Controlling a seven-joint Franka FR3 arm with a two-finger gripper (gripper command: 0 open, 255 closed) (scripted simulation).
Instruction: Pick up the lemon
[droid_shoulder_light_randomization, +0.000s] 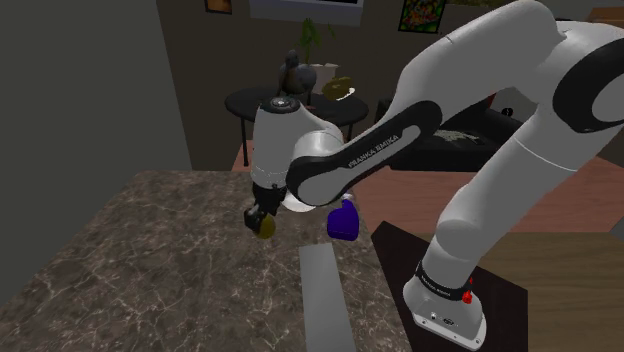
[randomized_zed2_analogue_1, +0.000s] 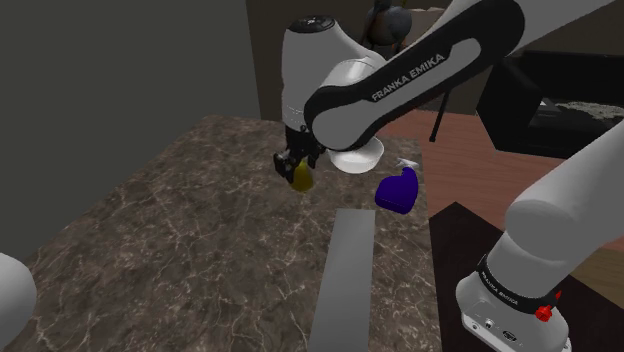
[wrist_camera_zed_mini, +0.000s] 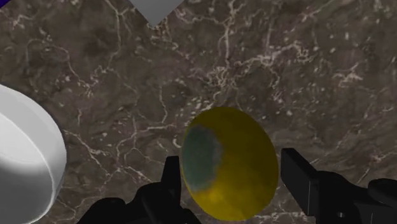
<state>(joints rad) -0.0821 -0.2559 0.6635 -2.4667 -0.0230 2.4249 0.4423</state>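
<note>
A yellow lemon (wrist_camera_zed_mini: 229, 162) with a greyish-green end sits between my two black fingers (wrist_camera_zed_mini: 304, 181), which clasp it from both sides. In the shoulder view my gripper (droid_shoulder_light_randomization: 259, 217) hangs just over the dark marble countertop (droid_shoulder_light_randomization: 150, 260) with the lemon (droid_shoulder_light_randomization: 267, 226) at its tip. The second exterior view has the gripper (randomized_zed2_analogue_1: 291, 164) and lemon (randomized_zed2_analogue_1: 302, 176) near the counter's far middle, a little above the surface.
A white bowl (droid_shoulder_light_randomization: 298, 204) (wrist_camera_zed_mini: 25, 159) stands close beside the gripper, partly behind the arm. A purple object (randomized_zed2_analogue_1: 397, 190) lies past the bowl near the counter's edge. A flat grey strip (randomized_zed2_analogue_1: 345, 280) runs along the counter toward the stand. A round black table (droid_shoulder_light_randomization: 295, 105) stands behind.
</note>
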